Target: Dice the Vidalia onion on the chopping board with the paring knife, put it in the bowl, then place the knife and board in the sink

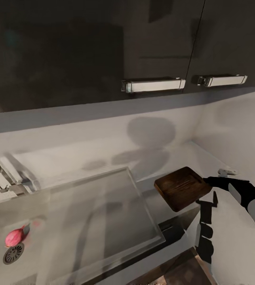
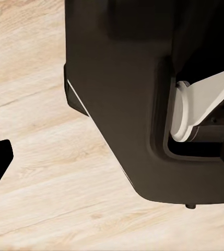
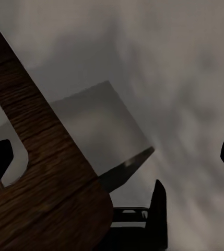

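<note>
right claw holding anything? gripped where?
Nothing; the right claw is wide open by the board's right edge, near the handle cutout.

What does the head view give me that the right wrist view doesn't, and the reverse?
Head view alone: the onion lying by the drain in the sink, the tap, and two cabinet handles.
Right wrist view alone: a cutout in the board, seen close up.
Both: the chopping board at the right gripper, near the sink's corner.
</note>
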Available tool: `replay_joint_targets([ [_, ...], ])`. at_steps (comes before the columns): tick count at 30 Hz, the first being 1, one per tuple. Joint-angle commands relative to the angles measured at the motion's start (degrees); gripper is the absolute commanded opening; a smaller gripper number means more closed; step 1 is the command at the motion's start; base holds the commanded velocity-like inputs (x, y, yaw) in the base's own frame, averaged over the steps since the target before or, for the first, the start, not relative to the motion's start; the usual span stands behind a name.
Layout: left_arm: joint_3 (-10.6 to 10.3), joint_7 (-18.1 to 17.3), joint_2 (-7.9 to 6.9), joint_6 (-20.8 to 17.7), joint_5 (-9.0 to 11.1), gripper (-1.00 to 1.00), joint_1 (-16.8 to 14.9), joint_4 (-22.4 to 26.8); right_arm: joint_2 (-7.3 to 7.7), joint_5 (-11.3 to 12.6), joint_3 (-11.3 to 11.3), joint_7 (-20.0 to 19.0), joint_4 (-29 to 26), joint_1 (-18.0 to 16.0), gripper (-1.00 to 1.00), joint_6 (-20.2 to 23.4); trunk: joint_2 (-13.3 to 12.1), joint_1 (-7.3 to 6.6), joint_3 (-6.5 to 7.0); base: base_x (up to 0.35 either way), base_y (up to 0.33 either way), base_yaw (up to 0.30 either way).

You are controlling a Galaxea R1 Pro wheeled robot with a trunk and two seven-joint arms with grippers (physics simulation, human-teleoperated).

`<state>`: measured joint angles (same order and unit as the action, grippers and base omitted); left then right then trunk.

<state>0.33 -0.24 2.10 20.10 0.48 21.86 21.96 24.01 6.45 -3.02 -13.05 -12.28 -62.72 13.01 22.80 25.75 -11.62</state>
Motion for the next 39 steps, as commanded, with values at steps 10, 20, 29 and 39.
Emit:
replay_joint_targets([
  [10,0.0,0.0,0.09,0.0,0.0,1.00,0.0,0.1,0.01,0.6,-0.3,-0.1,-0.1,0.0,1.00,0.3,0.1,0.03,-0.96,0.100,0.069,0.000],
  [20,0.0,0.0,0.10,0.0,0.0,1.00,0.0,0.1,0.07,0.6,-0.3,-0.1,-0.1,0.0,1.00,0.3,0.1,0.03,-1.39,0.029,0.016,0.000],
  [29,0.1,0.0,0.10,0.0,0.0,1.00,0.0,-0.4,0.06,0.6,-0.3,-0.1,-0.1,0.0,1.00,0.3,0.1,0.03,-1.40,0.000,0.000,0.000],
  [39,0.0,0.0,0.09,0.1,0.0,1.00,0.0,-0.4,0.07,0.6,-0.3,-0.1,-0.1,0.0,1.00,0.3,0.1,0.03,-1.67,0.000,0.000,0.000],
])
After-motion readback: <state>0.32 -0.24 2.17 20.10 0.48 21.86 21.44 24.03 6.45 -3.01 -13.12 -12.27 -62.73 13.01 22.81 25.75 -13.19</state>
